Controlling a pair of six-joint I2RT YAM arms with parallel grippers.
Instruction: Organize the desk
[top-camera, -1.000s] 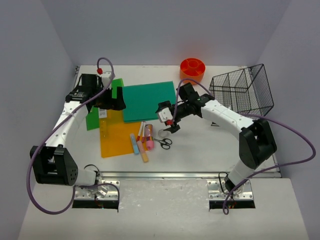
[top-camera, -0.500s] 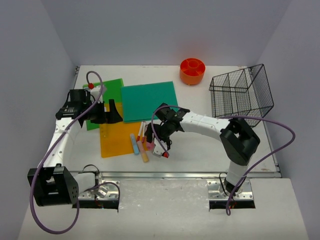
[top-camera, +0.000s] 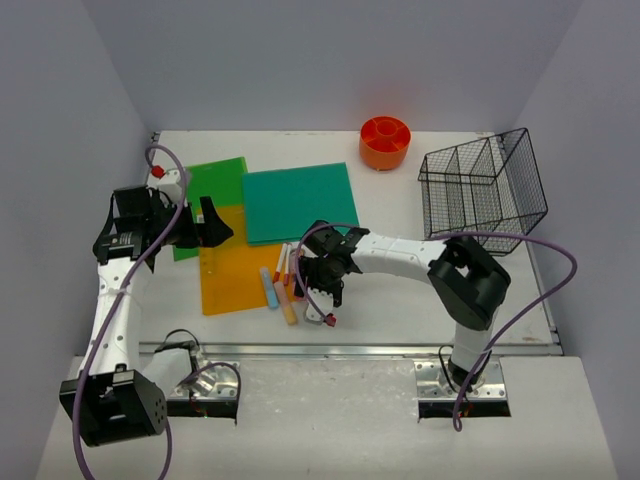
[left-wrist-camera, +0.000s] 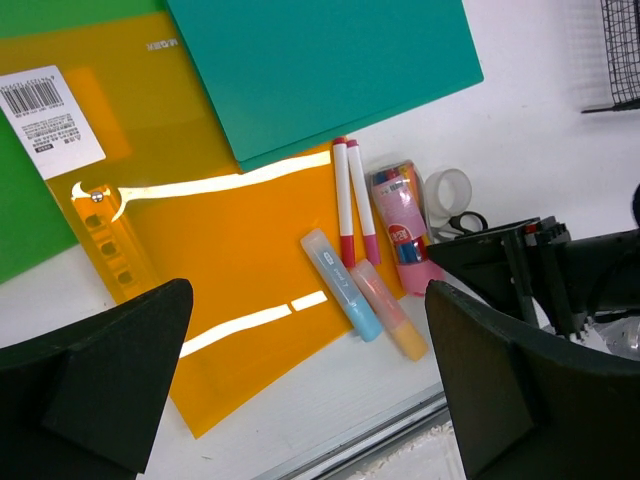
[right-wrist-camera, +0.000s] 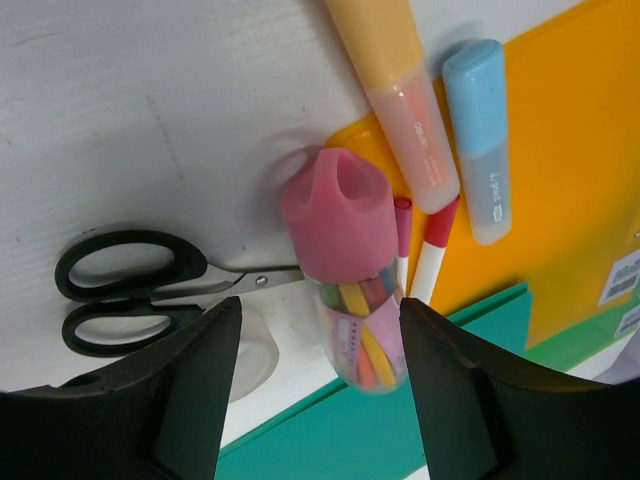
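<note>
- Where the white counter (top-camera: 400, 300) fills the overhead view between pale walls, we see three overlapping folders toward 10 o'clock of its middle: green (top-camera: 205, 195), orange (top-camera: 232, 270) and teal (top-camera: 298, 200).
- We find a wire basket (top-camera: 485, 185) at 2 o'clock and an orange round tub (top-camera: 385, 140) at 1 o'clock.
- The right end effector (right-wrist-camera: 318, 310) hangs low with its jaws spread, straddling a clear tube of pens with a pink cap (right-wrist-camera: 345, 260); we cannot tell whether it touches the tube.
- Black scissors (right-wrist-camera: 130, 285) lie at the tube's 9 o'clock in the right wrist view, tips against it.
- An orange highlighter (right-wrist-camera: 400, 90), a blue highlighter (right-wrist-camera: 482, 130) and two red-and-white markers (left-wrist-camera: 350, 200) lie on the orange folder's edge.
- The left end effector (left-wrist-camera: 308, 300) hovers above the orange folder, jaws wide, holding nothing.
</note>
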